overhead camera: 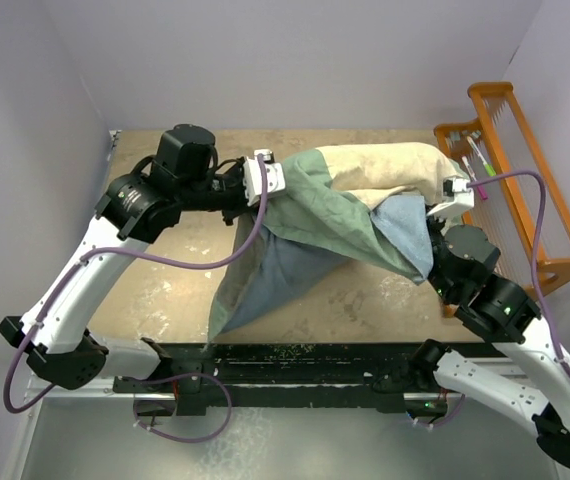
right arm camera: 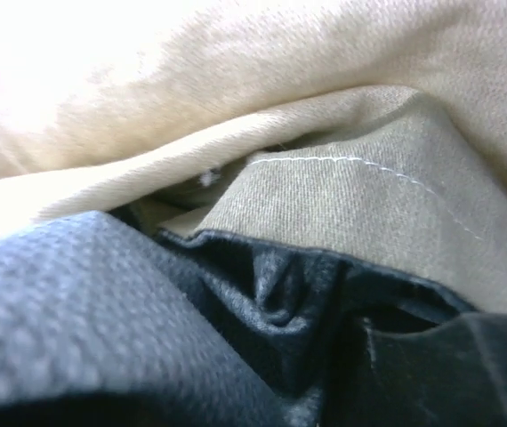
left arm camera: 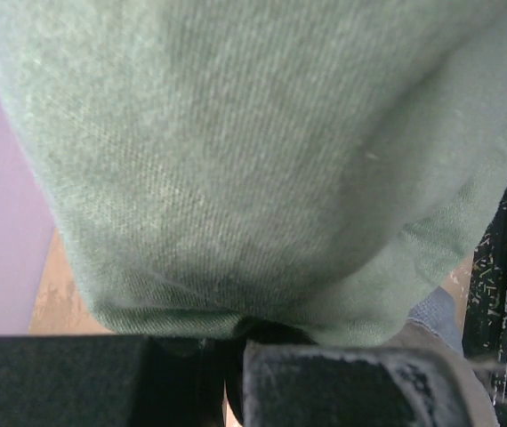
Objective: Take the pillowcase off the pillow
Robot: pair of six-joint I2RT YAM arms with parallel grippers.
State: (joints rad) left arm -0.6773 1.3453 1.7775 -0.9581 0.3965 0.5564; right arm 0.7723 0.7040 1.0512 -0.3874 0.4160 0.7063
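The pillowcase point(overhead camera: 310, 220) hangs as a wide sheet of sage green and slate blue from the back of the table down to its front left. My left gripper point(overhead camera: 285, 185) is shut on its upper green edge, which fills the left wrist view point(left arm camera: 262, 160) above the gripper point(left arm camera: 231, 360). My right gripper point(overhead camera: 431, 216) is buried in the folds at the right. In the right wrist view it point(right arm camera: 302, 342) is closing on dark blue-grey cloth point(right arm camera: 280, 294) under a beige stitched hem point(right arm camera: 360, 205). A plump cream bulk point(overhead camera: 385, 165) lies behind it; I cannot tell whether it is bare pillow or covered.
An orange wooden rack point(overhead camera: 525, 170) holding a few pens stands against the right wall. The brown tabletop point(overhead camera: 365, 300) shows in front of the cloth. A black rail point(overhead camera: 305, 360) runs along the near edge. White walls close in the back and the sides.
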